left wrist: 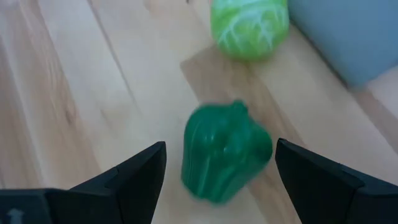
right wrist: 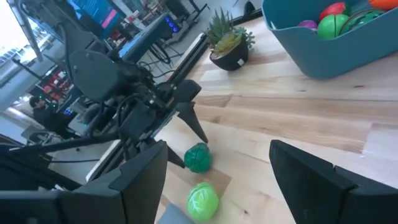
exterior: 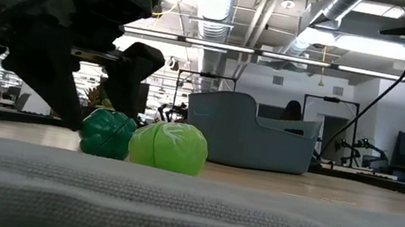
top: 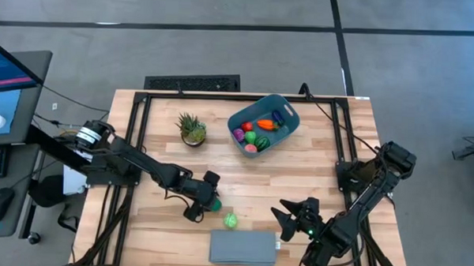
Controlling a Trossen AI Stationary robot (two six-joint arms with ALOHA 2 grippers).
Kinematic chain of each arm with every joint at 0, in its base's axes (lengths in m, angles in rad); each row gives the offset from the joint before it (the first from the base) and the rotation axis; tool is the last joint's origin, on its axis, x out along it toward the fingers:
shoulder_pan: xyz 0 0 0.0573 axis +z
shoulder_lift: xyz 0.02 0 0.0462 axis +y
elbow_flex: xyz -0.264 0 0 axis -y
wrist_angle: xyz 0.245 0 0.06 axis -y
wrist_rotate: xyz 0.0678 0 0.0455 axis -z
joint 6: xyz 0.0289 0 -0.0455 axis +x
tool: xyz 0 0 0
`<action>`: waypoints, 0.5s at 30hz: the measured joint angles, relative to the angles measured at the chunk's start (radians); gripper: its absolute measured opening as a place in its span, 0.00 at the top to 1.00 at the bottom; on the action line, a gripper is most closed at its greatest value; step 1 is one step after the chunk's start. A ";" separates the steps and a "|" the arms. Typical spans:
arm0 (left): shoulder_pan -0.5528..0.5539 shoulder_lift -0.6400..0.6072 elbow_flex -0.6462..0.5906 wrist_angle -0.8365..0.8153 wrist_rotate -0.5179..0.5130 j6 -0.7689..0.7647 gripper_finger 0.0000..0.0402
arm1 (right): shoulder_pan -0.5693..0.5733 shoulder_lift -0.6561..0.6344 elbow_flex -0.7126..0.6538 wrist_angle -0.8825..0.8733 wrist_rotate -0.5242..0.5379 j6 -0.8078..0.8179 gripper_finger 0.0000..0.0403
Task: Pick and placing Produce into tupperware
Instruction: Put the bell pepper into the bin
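Grey floor (top: pixel 224 46), monitor (top: pixel 1 85) at desk, exposed ceiling ducts (exterior: pixel 220 2).

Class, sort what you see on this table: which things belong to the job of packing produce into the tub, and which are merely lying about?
Belong to the job:
- dark green pepper, between the open left pincer fingers
- light green cabbage
- teal tub, with produce already inside
- right pincer, open, waiting

Lying about:
- potted plant
- grey-blue slab
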 joint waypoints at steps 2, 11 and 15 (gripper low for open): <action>0.008 -0.002 -0.001 -0.001 0.000 -0.002 0.28 | 0.000 0.000 0.000 -0.017 0.000 0.018 0.24; 0.059 0.015 -0.001 0.000 0.069 -0.029 0.28 | -0.004 0.000 0.000 -0.034 0.002 0.022 0.24; 0.060 0.035 0.003 0.020 0.074 -0.029 0.28 | -0.007 0.000 0.000 -0.036 0.002 0.022 0.24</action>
